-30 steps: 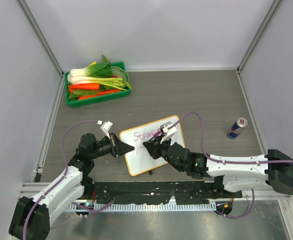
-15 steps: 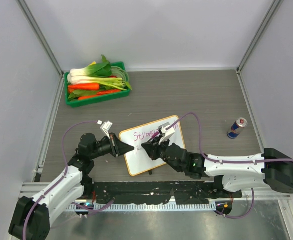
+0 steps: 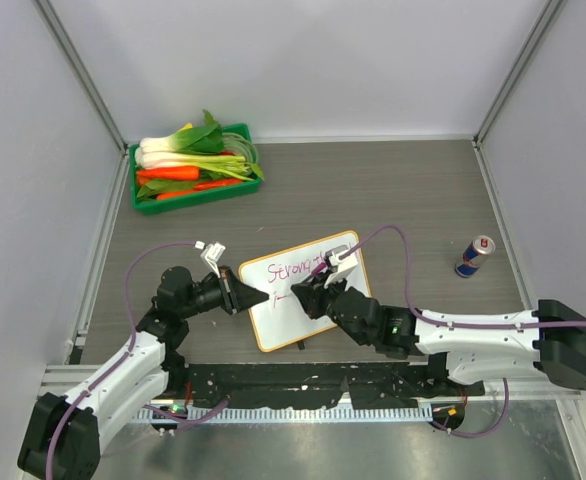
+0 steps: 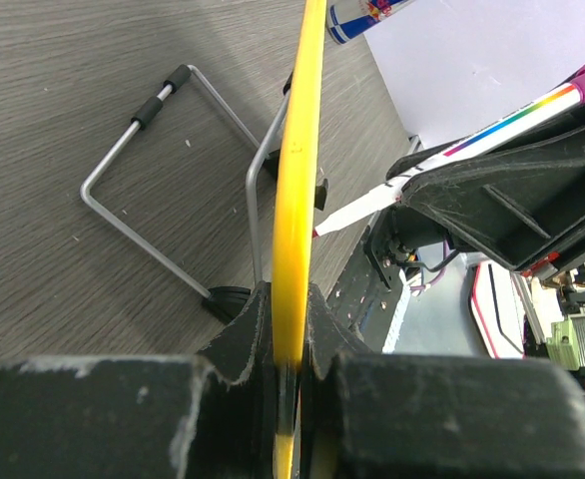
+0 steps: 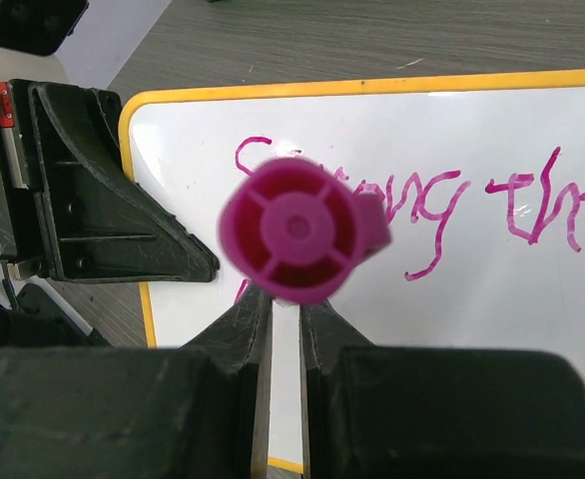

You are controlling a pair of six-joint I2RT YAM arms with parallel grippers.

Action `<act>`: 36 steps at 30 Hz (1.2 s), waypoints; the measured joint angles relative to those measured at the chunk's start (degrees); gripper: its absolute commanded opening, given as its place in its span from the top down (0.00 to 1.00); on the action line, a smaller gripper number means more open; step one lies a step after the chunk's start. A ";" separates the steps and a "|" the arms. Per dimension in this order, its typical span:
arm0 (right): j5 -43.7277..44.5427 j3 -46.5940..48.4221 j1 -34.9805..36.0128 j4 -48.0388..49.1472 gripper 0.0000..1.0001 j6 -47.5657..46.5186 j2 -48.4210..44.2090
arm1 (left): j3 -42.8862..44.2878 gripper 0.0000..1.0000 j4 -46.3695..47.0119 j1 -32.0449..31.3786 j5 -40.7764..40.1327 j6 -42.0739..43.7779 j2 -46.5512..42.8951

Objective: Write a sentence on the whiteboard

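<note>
The whiteboard (image 3: pixel 273 318), white with an orange-yellow frame, stands tilted at the table's near middle. My left gripper (image 3: pixel 257 297) is shut on its left edge; in the left wrist view the yellow frame (image 4: pixel 298 150) runs up from between the jaws of the left gripper (image 4: pixel 291 299). My right gripper (image 3: pixel 303 296) is shut on a pink marker (image 5: pixel 291 230) and hovers over the board's left half. The marker's tip (image 4: pixel 319 232) points at the board face. The sentence (image 5: pixel 442 200) reads "Strong th" in pink, and a short stroke begins a second line (image 3: pixel 279 297).
A green tray (image 3: pixel 141 196) of vegetables sits at the far left. A drink can (image 3: pixel 475 256) stands at the right. The board's wire stand (image 4: pixel 143 215) with black feet rests on the table behind it. Grey walls enclose the table on three sides.
My right gripper with the marker shifted slightly left, then back right, over the board's lower-left area. The left gripper and the board stayed put.
</note>
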 measured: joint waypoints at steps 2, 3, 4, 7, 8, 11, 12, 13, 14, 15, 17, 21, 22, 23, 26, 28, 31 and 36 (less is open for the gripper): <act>0.09 0.00 -0.07 -0.37 0.99 -0.07 -0.39 | 0.00 1.00 0.04 0.00 0.04 0.00 0.00; 0.11 0.00 -0.22 -0.44 0.99 -0.15 -0.66 | 0.00 1.00 0.04 0.00 0.04 0.00 0.00; 0.13 0.00 -0.26 -0.48 0.99 -0.24 -0.87 | 0.00 1.00 0.04 0.00 0.04 0.02 0.00; 0.22 0.02 -0.39 -0.44 0.99 -0.66 -1.29 | 0.00 1.00 0.04 0.00 0.04 0.02 0.00; 0.20 0.04 -0.39 -0.46 0.99 -0.92 -1.29 | 0.00 1.00 0.04 0.00 0.04 0.02 0.00; 0.17 0.52 -0.37 -0.46 0.99 -1.57 -0.83 | 0.00 1.00 0.04 0.00 0.04 0.02 0.00; 0.17 0.94 -0.37 -0.46 0.99 -1.77 -0.48 | 0.00 1.00 0.04 0.00 0.04 0.02 -0.02; 0.13 1.33 -0.37 -0.26 0.99 -1.95 -0.02 | 0.00 1.00 0.02 0.00 0.04 0.02 -0.02; 0.02 1.68 -0.37 -0.13 0.99 -2.05 0.39 | 0.00 1.00 0.00 0.00 0.04 0.02 -0.09; -0.11 1.92 -0.37 0.02 0.99 -2.16 0.70 | 0.00 1.00 -0.02 0.00 0.04 0.02 -0.15; -0.24 2.03 -0.37 0.26 0.99 -2.23 1.05 | 0.00 1.00 -0.04 0.00 0.04 0.02 -0.28; -0.22 2.19 -0.37 0.74 0.99 -2.34 1.81 | 0.00 1.00 -0.15 0.00 0.00 0.02 -0.28; -0.26 2.25 -0.37 1.03 0.99 -2.34 2.03 | 0.00 1.00 -0.17 0.00 0.00 0.02 -0.28; -0.28 2.34 -0.37 1.20 0.99 -2.36 2.27 | 0.00 1.00 -0.20 0.00 0.00 0.02 -0.28; -0.61 2.60 -0.37 1.44 0.99 -2.29 2.73 | 0.00 1.00 -0.22 0.00 0.00 0.02 -0.28; -0.70 2.69 -0.37 1.42 0.99 -2.12 2.82 | 0.00 1.00 -0.22 0.00 -0.02 0.00 -0.28; -0.83 2.69 -0.37 1.25 0.99 -1.64 2.80 | 0.00 1.00 -0.22 0.00 0.00 0.00 -0.28; -1.46 2.64 -0.37 0.39 0.99 -0.76 2.51 | 0.00 1.00 -0.20 0.00 0.02 0.02 -0.28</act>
